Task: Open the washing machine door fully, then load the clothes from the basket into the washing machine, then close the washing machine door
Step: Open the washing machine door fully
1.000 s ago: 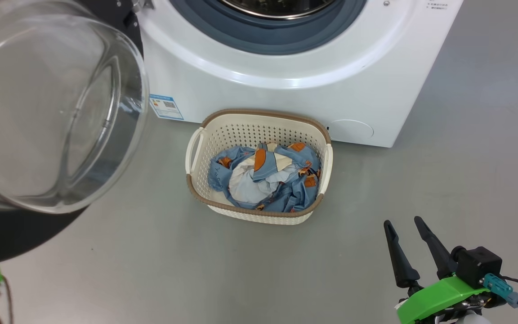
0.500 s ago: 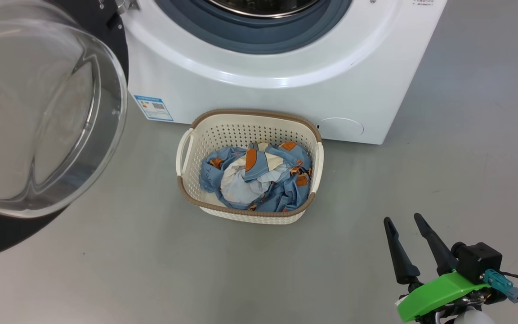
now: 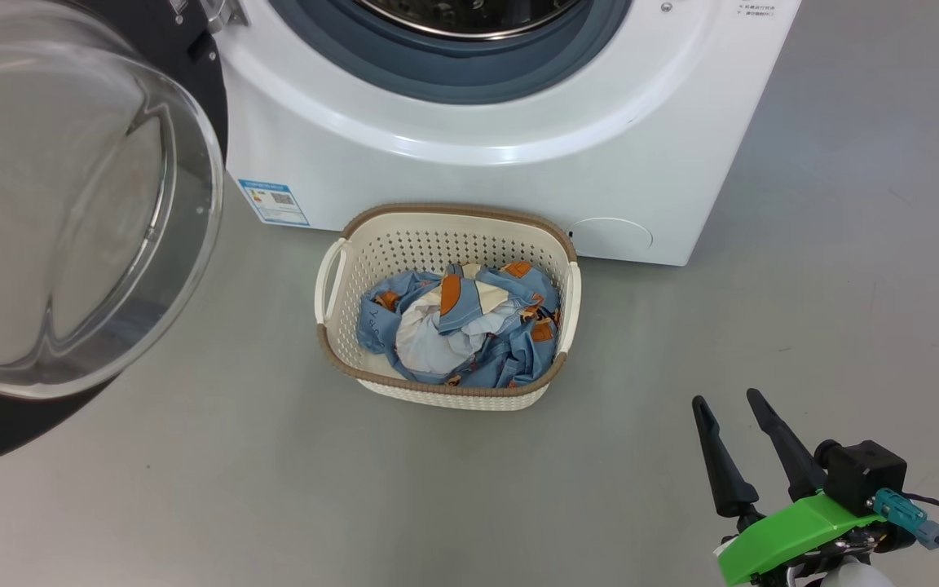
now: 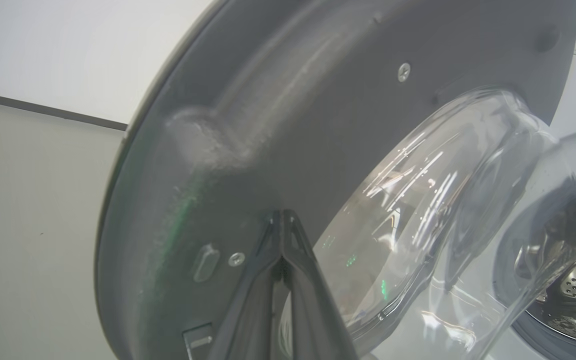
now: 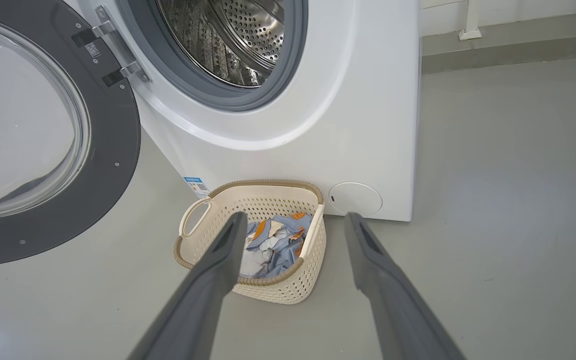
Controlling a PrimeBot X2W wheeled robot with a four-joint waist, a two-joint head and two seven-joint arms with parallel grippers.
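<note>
On the floor (image 3: 192, 489), just before the washing machine (image 3: 478, 171), stands the basket (image 3: 445, 236) with the clothes (image 3: 453, 334) bunched inside. We judge the step in hand to be swinging the washing machine door (image 5: 115, 150) fully wide; it hangs open on our left, glass bowl (image 3: 70, 204) toward us. Our left gripper (image 4: 282, 217), fingers pressed together on nothing, points at the door's grey inner face near its rim; whether it touches we cannot tell. A good push lands near the rim, far from the hinge (image 5: 118, 75), until the door stops. Our right gripper (image 3: 725, 398) hovers, fingers apart, nearer us and right of the basket. The bulging bowl overhangs the floor left of the basket, so the clothes should rise straight up toward the drum (image 5: 228, 40). A blue label (image 3: 274, 202) and a round flap (image 3: 610, 235) mark the machine's front.
</note>
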